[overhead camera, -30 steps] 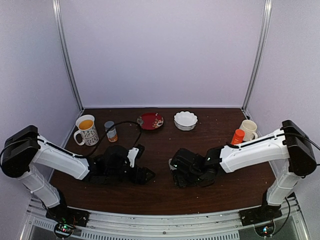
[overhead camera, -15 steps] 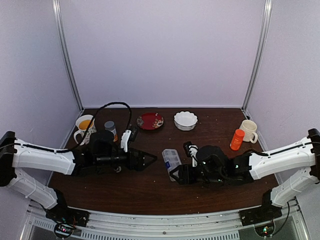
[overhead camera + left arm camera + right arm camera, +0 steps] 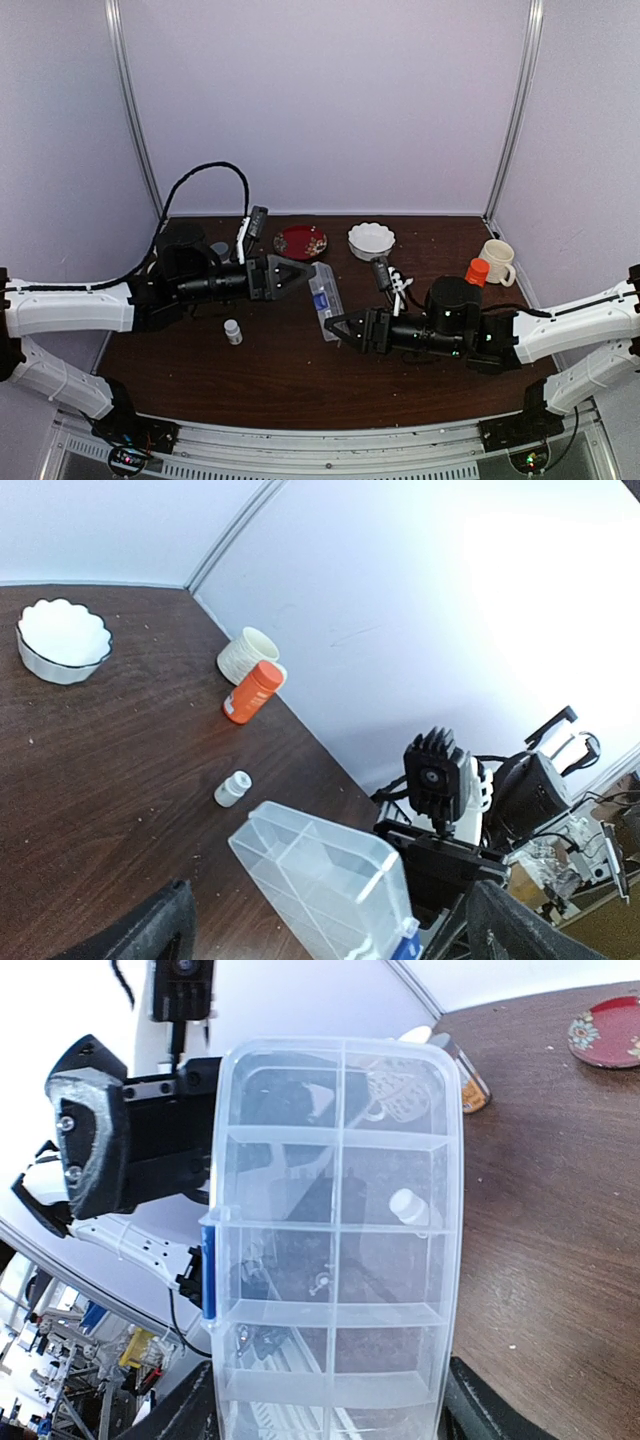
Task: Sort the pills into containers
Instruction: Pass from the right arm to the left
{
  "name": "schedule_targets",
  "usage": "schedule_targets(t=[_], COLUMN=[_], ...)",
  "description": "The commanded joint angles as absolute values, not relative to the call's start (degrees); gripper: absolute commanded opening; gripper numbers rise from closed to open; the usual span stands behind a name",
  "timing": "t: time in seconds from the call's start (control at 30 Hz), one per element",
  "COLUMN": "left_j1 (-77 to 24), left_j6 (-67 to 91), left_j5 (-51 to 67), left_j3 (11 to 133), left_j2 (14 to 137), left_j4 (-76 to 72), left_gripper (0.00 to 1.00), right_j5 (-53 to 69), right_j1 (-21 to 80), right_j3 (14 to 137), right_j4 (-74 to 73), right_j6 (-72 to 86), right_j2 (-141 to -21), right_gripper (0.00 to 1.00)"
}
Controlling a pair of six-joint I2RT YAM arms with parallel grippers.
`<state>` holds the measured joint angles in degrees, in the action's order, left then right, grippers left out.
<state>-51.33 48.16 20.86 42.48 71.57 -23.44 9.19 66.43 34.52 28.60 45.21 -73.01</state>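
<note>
Plainly the right claw (image 3: 338, 328) clamps one end of the clear rectangular plastic pill box (image 3: 322, 292); its long axis runs straight ahead, ending just before the wide-spread left claw (image 3: 304, 272).

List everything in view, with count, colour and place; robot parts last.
Table: one, dark brown, under everything.
Pill box: one, clear, centre, gripped by the right hand.
Plate: one, red, back centre.
Bowl: one, white, right of the plate.
Mugs: two, one cream, back right, one white patterned, back left.
Orange bottle: one, orange, beside the cream mug.
Amber bottle: one, amber, back left.
Small bottle: one, white, front left.
Second small bottle: one, white, near the orange bottle.
Left hand: one, black, open, beside the box.
Right hand: one, black, shut on the box.
</note>
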Motion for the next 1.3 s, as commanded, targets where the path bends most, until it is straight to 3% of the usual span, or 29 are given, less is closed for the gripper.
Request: schedule_targets(t=[0.0, 0.33, 0.57, 0.97, 1.07, 1.27], left_j1=[-50.14, -49.53, -48.84, -48.34, -48.33, -48.34], left_j6=[54.77, 62.66, 65.34, 69.63, 68.28, 60.50], left_j5=[26.85, 33.60, 34.77, 37.57, 37.16, 31.50], left_j3=[44.21, 43.31, 42.04, 40.77, 40.98, 42.68], left_j2=[74.22, 79.56, 80.14, 84.26, 84.27, 81.57], left_j4=[-28.43, -42.05, -47.13, -55.59, -53.05, -35.83], left_gripper=[0.97, 0.97, 0.86, 0.59, 0.52, 0.52], right_j5=[13.99, 17.92, 17.85, 17.75, 17.18, 10.67], right_j1=[66.28, 66.31, 66.27, 65.35, 65.04, 65.26], right_j3=[34.57, 35.68, 34.80, 32.81, 32.73, 36.27], right_j4=[37.15, 40.75, 43.31, 49.92, 48.73, 32.75], right_j6=[45.08, 46.14, 47.29, 50.37, 50.00, 44.49], right_j2=[-72.75, -75.46, -76.67, -78.49, -78.43, -76.25], right_gripper=[0.56, 0.55, 0.54, 0.56, 0.66, 0.84])
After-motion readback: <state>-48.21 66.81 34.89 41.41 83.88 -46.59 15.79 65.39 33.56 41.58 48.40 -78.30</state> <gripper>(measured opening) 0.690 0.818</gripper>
